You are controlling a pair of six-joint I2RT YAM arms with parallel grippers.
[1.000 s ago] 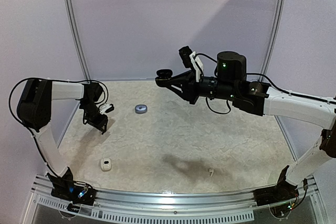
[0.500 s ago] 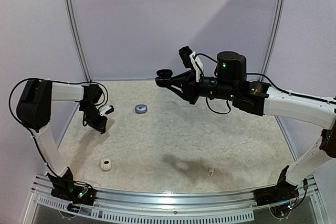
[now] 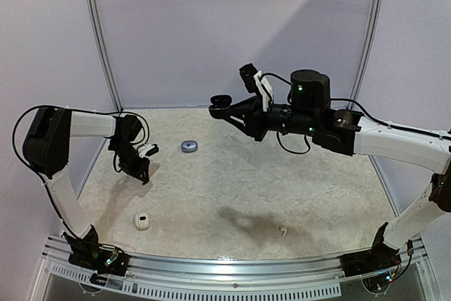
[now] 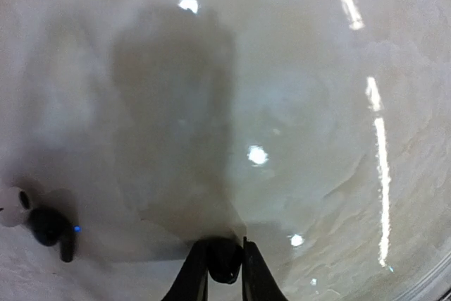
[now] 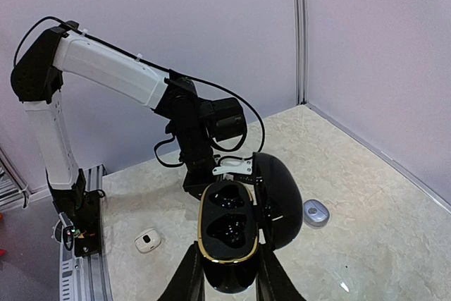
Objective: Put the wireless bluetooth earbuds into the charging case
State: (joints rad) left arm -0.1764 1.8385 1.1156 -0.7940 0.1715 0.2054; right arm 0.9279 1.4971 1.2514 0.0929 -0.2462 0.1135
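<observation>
Gripping a black bud (image 4: pixel 225 259), the left tool (image 4: pixel 224 276) is hanging over the desk (image 4: pixel 303 103); the right tool (image 5: pixel 229 280) is clamping the open case (image 5: pixel 227 244) aloft. Recommendation: square bud over a socket (image 5: pixel 231 199) before pressing.

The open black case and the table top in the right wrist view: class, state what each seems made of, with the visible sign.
Open black case: probably hard moulded plastic, glossy; its lid shines, and a thin gold-coloured trim rings the tray. Table top: cream, faintly veined like marble, with a sheen; stone or laminate cannot be told.
</observation>
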